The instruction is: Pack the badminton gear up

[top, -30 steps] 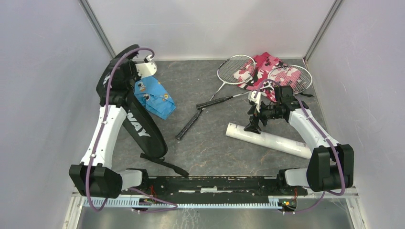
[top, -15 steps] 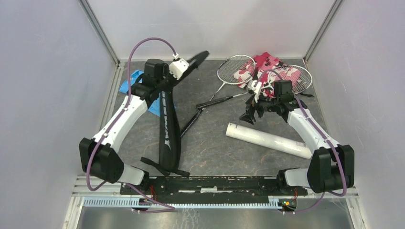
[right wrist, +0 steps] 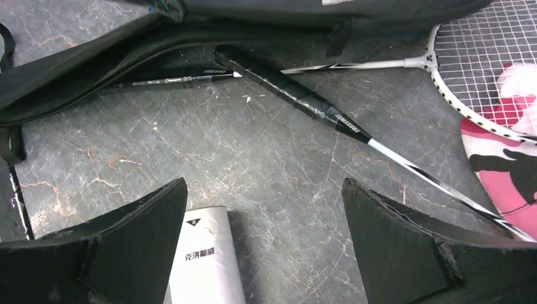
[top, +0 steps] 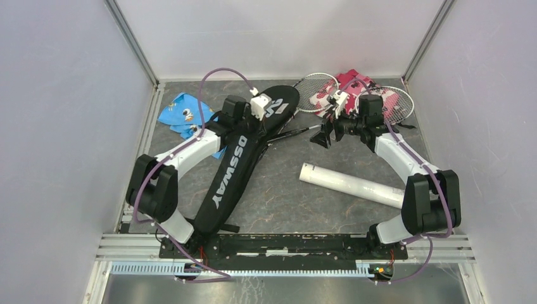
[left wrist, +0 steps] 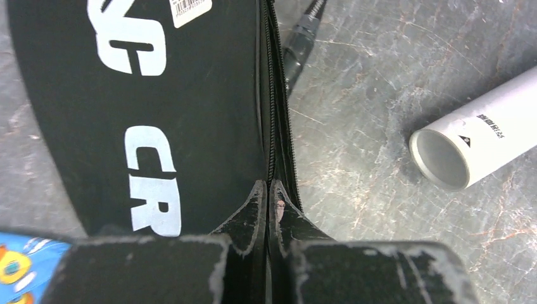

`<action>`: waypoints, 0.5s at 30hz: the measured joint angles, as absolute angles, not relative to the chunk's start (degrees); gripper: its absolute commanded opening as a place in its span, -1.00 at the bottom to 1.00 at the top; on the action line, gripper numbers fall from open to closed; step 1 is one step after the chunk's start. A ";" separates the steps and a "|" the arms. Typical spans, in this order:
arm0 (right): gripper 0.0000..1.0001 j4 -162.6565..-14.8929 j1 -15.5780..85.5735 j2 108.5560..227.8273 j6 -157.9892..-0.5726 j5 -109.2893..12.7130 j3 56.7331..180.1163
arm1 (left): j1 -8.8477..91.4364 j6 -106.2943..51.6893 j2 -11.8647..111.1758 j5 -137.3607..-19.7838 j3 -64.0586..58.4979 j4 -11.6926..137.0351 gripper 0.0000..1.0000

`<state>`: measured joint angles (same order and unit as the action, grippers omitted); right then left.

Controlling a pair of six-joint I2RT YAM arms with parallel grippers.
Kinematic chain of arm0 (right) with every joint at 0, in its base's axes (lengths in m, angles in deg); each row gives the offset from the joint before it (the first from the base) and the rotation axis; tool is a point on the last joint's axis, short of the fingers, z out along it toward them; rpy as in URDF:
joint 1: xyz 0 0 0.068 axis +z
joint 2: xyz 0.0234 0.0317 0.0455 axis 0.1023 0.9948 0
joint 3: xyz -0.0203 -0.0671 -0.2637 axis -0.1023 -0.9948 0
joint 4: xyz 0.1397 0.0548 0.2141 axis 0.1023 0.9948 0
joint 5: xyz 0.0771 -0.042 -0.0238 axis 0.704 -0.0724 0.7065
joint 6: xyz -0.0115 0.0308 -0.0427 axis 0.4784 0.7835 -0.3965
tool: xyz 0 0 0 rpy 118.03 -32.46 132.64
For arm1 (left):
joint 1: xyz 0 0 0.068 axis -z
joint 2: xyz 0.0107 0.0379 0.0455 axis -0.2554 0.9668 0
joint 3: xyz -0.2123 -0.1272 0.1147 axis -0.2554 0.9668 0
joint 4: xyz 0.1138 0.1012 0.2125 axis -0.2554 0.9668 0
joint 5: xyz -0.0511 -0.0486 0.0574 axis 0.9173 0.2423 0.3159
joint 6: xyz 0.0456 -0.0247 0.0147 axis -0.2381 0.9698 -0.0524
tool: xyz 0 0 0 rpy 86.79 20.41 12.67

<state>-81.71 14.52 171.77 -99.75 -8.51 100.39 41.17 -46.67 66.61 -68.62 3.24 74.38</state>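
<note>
Where the scene starts at far left, a crumpled blue printed cloth (top: pixel 179 116) lies on the grey marbled table (top: pixel 285 202). Just right of it, the long black zippered racket bag (top: pixel 231 177) with white lettering runs diagonally from the near edge to far centre. The left gripper (left wrist: pixel 268 193) is pinched tight on its zipper seam. Two thin silver rackets with black handles (right wrist: pixel 285 92) lie at far centre, grip ends at the bag's edge, heads overlapping the pink camouflage cloth (top: pixel 354 82) at far right. The right gripper (right wrist: pixel 263 190) hangs spread wide, holding nothing, near the open end of the long white tube (top: pixel 358 185), which lies right of centre.
</note>
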 measured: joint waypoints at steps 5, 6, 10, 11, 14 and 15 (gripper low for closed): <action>0.96 -83.76 14.62 171.93 -97.34 -9.60 99.08 | 43.04 -44.60 67.55 -69.21 5.27 71.56 -0.96; 0.96 -84.24 14.67 171.93 -96.55 -9.82 98.93 | 43.22 -44.07 67.55 -69.80 5.45 70.99 -0.96; 0.96 -88.46 14.91 173.00 -91.81 -11.07 98.82 | 43.44 -42.22 67.52 -72.09 5.60 68.85 -0.96; 0.96 -89.64 15.06 173.65 -90.30 -11.31 98.84 | 43.44 -41.69 67.48 -72.88 5.60 68.48 -0.96; 0.96 -92.46 15.67 176.25 -85.54 -12.27 99.48 | 43.44 -39.48 67.44 -74.60 4.94 68.30 -0.96; 0.96 -93.38 16.11 177.48 -83.59 -12.60 99.98 | 43.44 -38.46 67.44 -74.93 4.35 68.59 -0.96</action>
<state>-93.38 16.11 177.48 -83.59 -12.60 99.98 43.44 -38.46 67.44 -74.93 4.35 68.59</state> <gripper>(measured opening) 0.979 0.032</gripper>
